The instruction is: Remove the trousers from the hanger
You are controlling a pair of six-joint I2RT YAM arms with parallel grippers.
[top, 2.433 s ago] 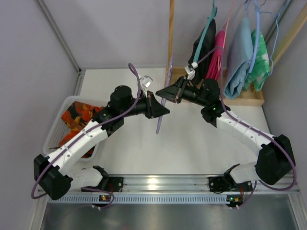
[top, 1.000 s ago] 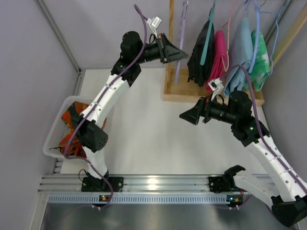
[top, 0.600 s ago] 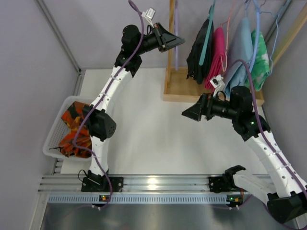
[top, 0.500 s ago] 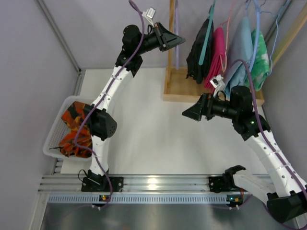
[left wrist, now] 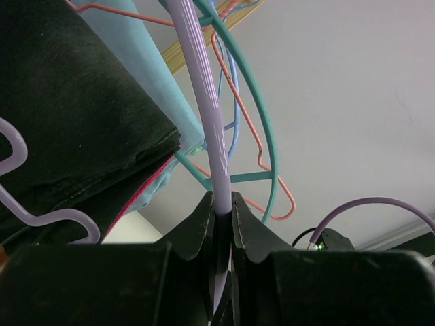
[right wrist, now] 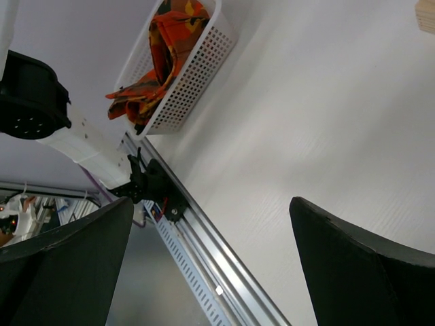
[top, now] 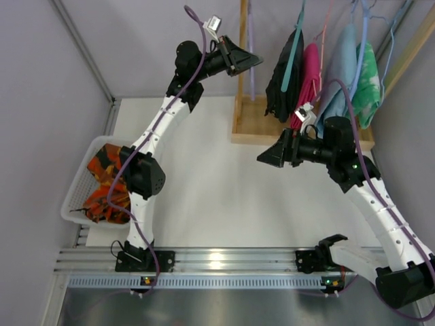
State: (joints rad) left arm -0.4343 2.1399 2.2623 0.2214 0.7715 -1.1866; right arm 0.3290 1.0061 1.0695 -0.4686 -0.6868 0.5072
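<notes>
The orange and dark blotchy trousers [top: 103, 182] lie bunched in the white basket [top: 71, 202] at the table's left; the right wrist view shows the trousers [right wrist: 166, 41] there too. My left gripper [top: 255, 62] is raised high beside the clothes rack, shut on the lilac hanger [top: 250, 27], which hangs bare and upright. In the left wrist view the hanger's thin bar [left wrist: 204, 102] runs up out of the left gripper [left wrist: 221, 204]. My right gripper [top: 262, 158] hovers over the table's middle right, open and holding nothing; its fingers [right wrist: 367, 265] stand wide apart.
A wooden rack [top: 302, 134] at the back right carries a black garment [top: 285, 68], a pink one [top: 310, 75], a light blue one [top: 340, 78] and a green one [top: 368, 81]. A teal hanger [left wrist: 262, 102] and a coral one [left wrist: 239, 75] crowd close to the held bar.
My left arm has lifted the bare hanger well up and back towards the rack, next to the wooden post. The right gripper has come down slightly and is now open.
</notes>
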